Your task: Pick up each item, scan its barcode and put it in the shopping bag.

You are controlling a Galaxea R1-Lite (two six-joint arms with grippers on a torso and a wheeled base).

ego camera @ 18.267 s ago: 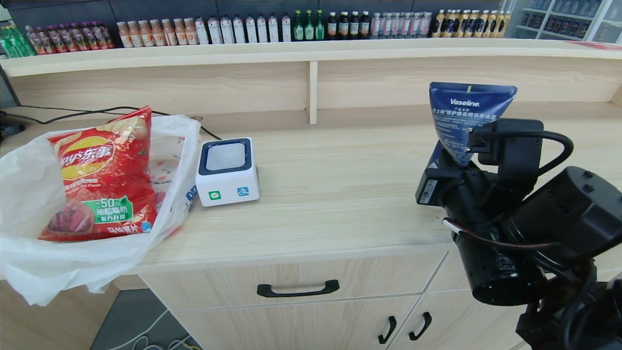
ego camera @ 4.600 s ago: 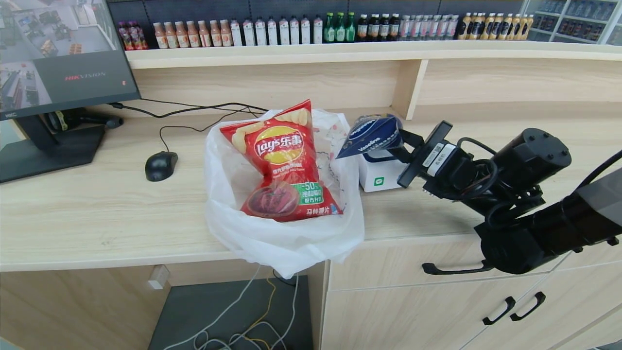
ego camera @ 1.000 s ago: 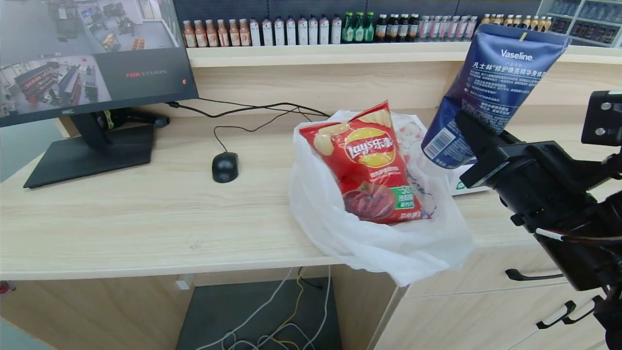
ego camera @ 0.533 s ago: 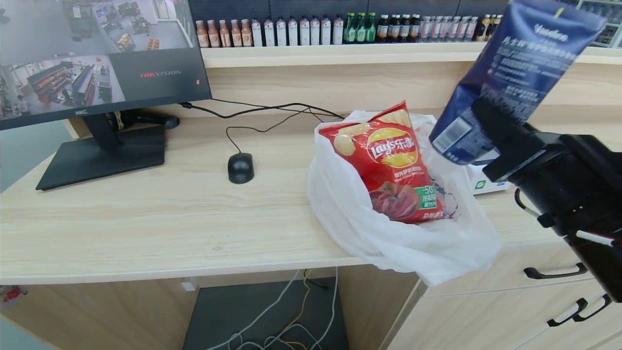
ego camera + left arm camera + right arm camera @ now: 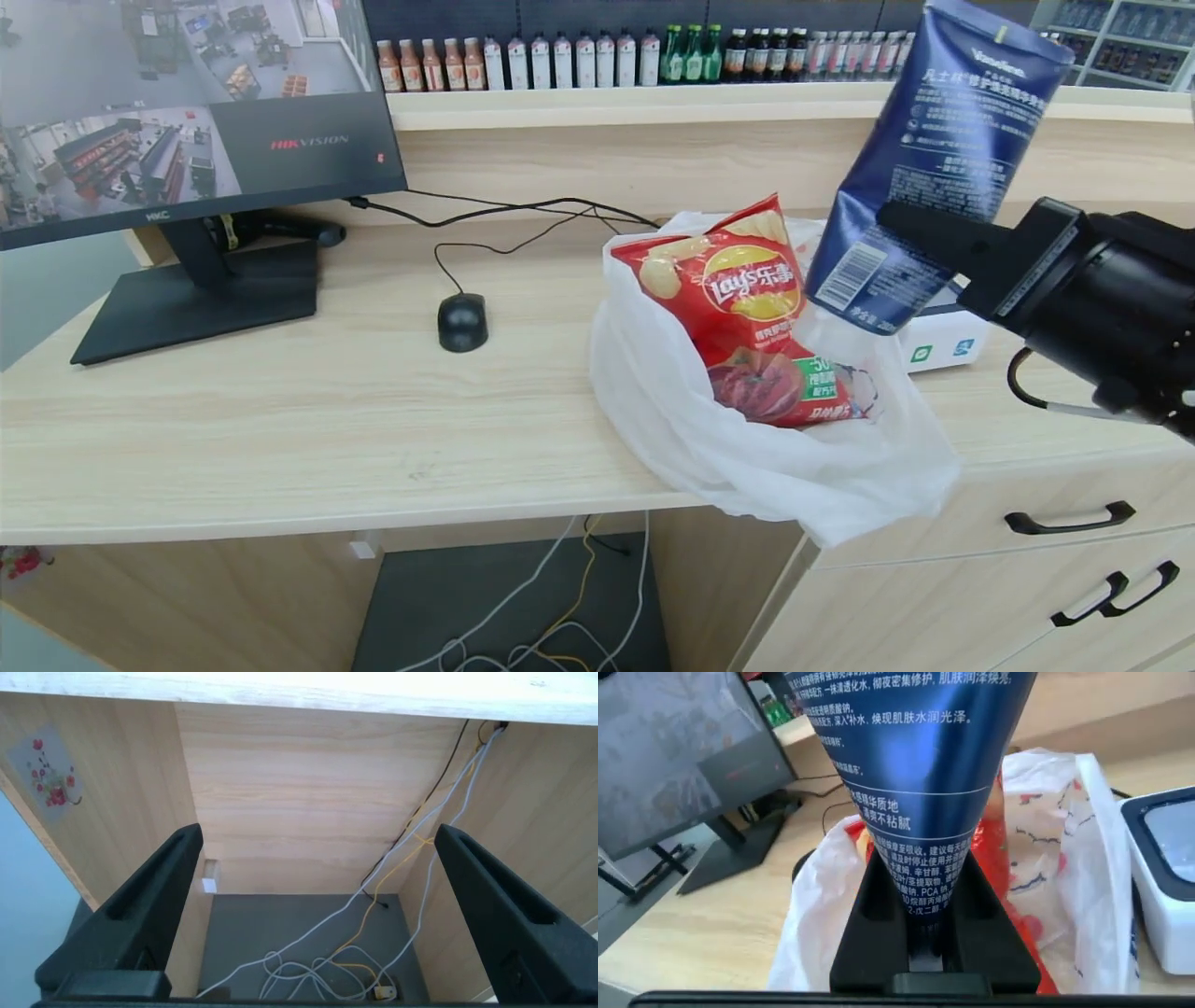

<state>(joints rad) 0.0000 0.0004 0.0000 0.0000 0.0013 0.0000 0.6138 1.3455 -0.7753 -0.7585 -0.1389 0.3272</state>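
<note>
From the head view, a monitor [image 5: 187, 103] on its stand fills the counter's [image 5: 280, 439] left end, with a black mouse [image 5: 462, 322] and its cable beside it. A row of bottles [image 5: 653, 56] lines the shelf behind. The white shopping bag [image 5: 747, 457] slumps over the counter's front edge, a red chips bag [image 5: 738, 289] propped upright inside. Just behind the bag's right side sits the white scanner [image 5: 948, 341], partly hidden by the blue tube [image 5: 943, 149]. The right gripper [image 5: 910, 233] comes in from the right and clamps that tube near its lower end. The tube is tilted, crimped end up, its lower end over the bag's open mouth.

In the left wrist view, the left gripper [image 5: 318, 905] hangs below the counter with its fingers spread wide, holding nothing, facing loose cables [image 5: 374, 952] on the floor.

The right wrist view looks up the tube [image 5: 915, 775] pinched between the fingers, with the shopping bag [image 5: 1074, 859] beneath and the scanner [image 5: 1167, 877] beside it.
</note>
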